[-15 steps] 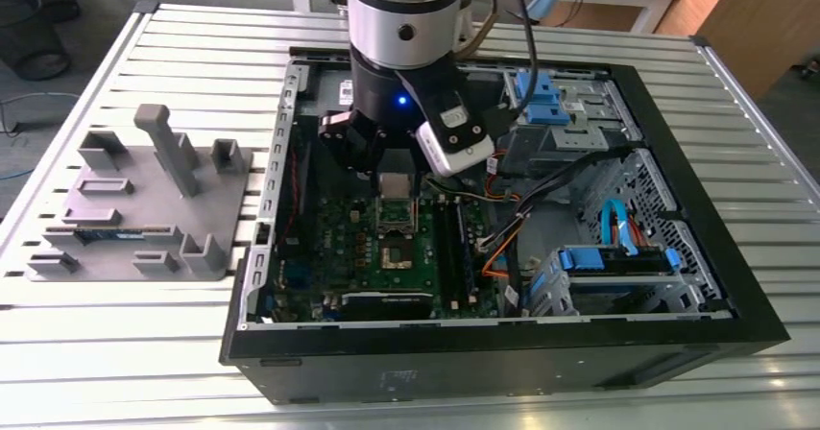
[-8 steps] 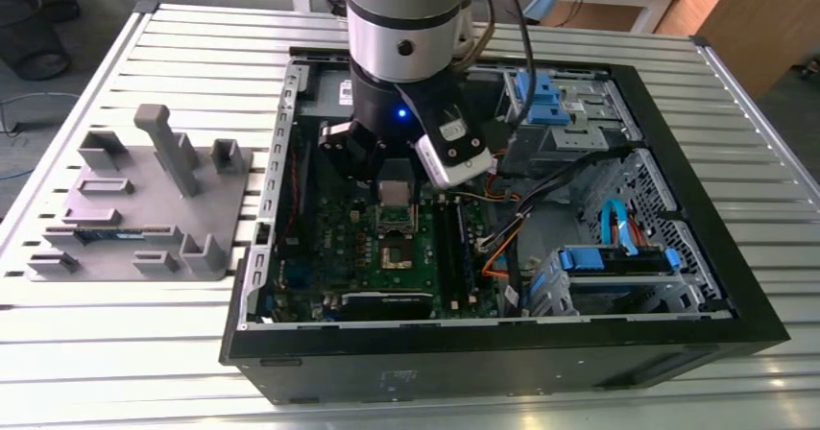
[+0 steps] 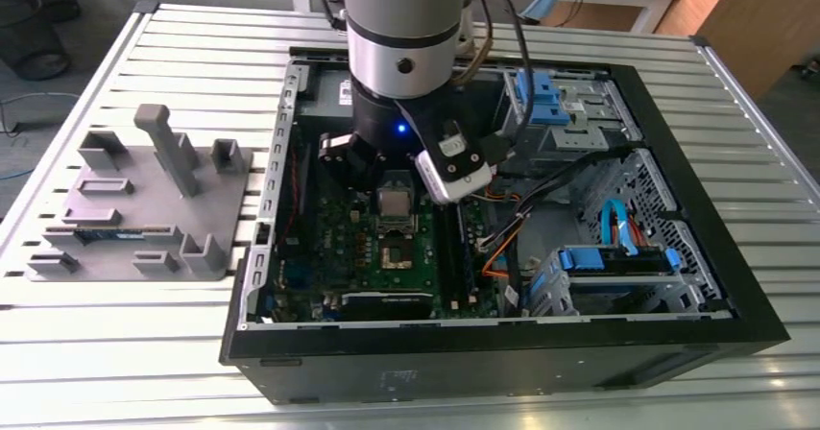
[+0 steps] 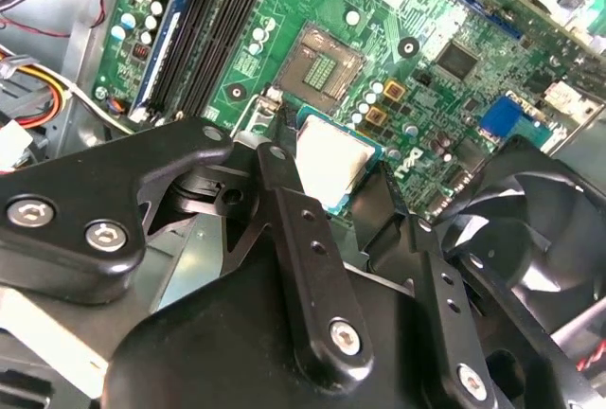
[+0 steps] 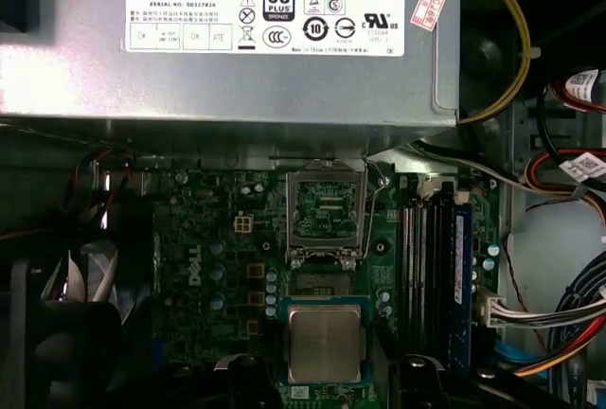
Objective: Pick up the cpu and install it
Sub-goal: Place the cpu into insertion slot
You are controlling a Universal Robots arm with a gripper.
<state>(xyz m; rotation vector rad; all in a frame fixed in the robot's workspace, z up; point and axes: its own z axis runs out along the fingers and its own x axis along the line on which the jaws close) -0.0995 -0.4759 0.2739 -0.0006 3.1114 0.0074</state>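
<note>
Silvery-white square cpu chip [image 4: 331,158], thin green rim! Matte black fingers [image 4: 303,229]. Green motherboard [image 4: 322,2], dotted with white and amber specks. Glossy black computer case [image 3: 513,358], bright blue plastic drive clips [image 3: 544,94], pale grey metal tabletop [image 3: 192,41] striped with dark grooves.

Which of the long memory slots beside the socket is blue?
The outermost slot, farthest from the socket; the others are black.

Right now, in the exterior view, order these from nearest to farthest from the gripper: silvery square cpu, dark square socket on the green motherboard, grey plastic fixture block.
1. Silvery square cpu: held in the gripper, above the board.
2. Dark square socket: on the green motherboard, close by.
3. Grey plastic fixture block: outside the case, at the exterior view's left.
</note>
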